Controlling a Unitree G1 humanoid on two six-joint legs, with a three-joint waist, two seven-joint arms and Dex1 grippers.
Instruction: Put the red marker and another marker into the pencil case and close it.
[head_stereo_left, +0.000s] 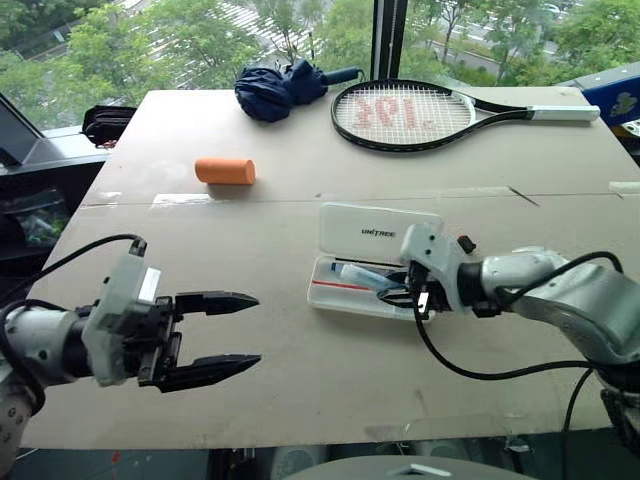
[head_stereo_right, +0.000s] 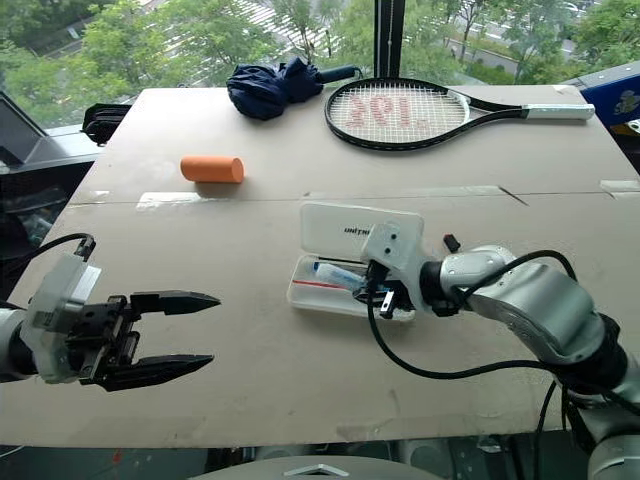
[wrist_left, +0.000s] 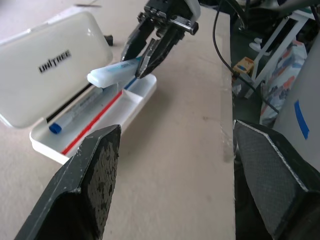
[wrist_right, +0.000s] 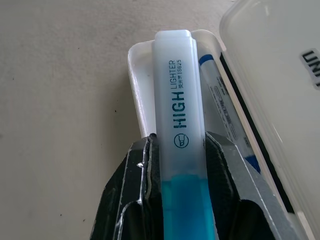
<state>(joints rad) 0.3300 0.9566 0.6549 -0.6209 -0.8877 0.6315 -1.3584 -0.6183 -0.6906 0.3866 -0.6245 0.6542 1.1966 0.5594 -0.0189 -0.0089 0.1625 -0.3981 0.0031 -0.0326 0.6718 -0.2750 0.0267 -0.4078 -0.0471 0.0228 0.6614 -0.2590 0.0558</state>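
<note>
The white pencil case (head_stereo_left: 382, 230) lies open mid-table, its "Unitree" lid tilted back behind the translucent tray (wrist_left: 142, 95). In the tray lie the red marker (wrist_left: 95, 122) and a blue-capped pen (wrist_left: 75, 112). My right gripper (wrist_right: 177, 145) is shut on a pale blue highlighter (wrist_right: 177, 95) and holds it tilted just over the tray's right end (head_stereo_left: 400, 292). The highlighter's cap points along the tray. My left gripper (head_stereo_left: 245, 330) hangs open and holds nothing, well to the left of the case and near the table's front edge.
An orange cylinder (head_stereo_left: 225, 171) lies at the back left. A folded navy umbrella (head_stereo_left: 285, 88) and a tennis racket (head_stereo_left: 420, 112) lie at the table's far edge. A black bag (head_stereo_left: 105, 122) sits off the table's far left corner.
</note>
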